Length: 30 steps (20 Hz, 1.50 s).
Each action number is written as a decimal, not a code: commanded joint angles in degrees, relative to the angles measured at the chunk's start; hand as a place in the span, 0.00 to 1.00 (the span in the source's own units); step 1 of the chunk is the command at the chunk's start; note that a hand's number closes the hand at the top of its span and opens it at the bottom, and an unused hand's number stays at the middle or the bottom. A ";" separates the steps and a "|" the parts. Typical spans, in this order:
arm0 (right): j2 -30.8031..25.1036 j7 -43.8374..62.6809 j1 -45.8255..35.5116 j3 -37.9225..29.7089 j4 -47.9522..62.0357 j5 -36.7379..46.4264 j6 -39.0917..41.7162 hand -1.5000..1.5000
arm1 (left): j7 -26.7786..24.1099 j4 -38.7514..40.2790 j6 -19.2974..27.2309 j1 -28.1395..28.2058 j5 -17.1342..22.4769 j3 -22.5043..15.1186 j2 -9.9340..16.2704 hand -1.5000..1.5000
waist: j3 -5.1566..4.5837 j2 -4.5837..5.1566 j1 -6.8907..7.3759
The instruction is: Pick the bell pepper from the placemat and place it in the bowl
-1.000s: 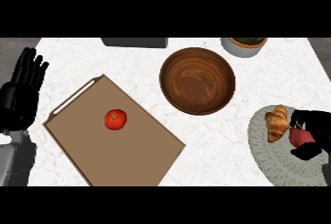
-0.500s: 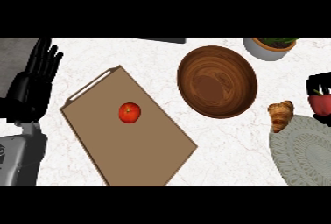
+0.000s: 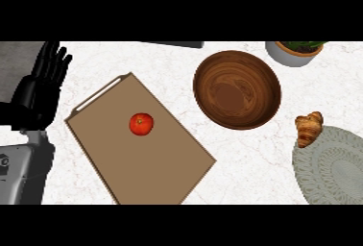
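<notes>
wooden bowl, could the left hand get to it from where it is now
Probably not easily: the left hand rests open at the left edge, and the cutting board with its tomato lies between it and the wooden bowl.

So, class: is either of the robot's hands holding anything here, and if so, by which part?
Nothing visible is held. The left hand rests open at the left edge, fingers up. The right hand is out of view, so its hold cannot be told.

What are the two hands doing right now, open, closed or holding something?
Left hand: open, fingers up, resting at the view's left edge, holding nothing.
Right hand: not in view, so it cannot be told.
</notes>
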 commanded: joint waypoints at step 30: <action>18.77 0.00 -31.52 21.55 20.41 -12.57 19.31 1.00 | -1.74 2.77 0.95 2.92 -0.28 3.46 1.43 0.50 | -0.55 -2.24 -5.97</action>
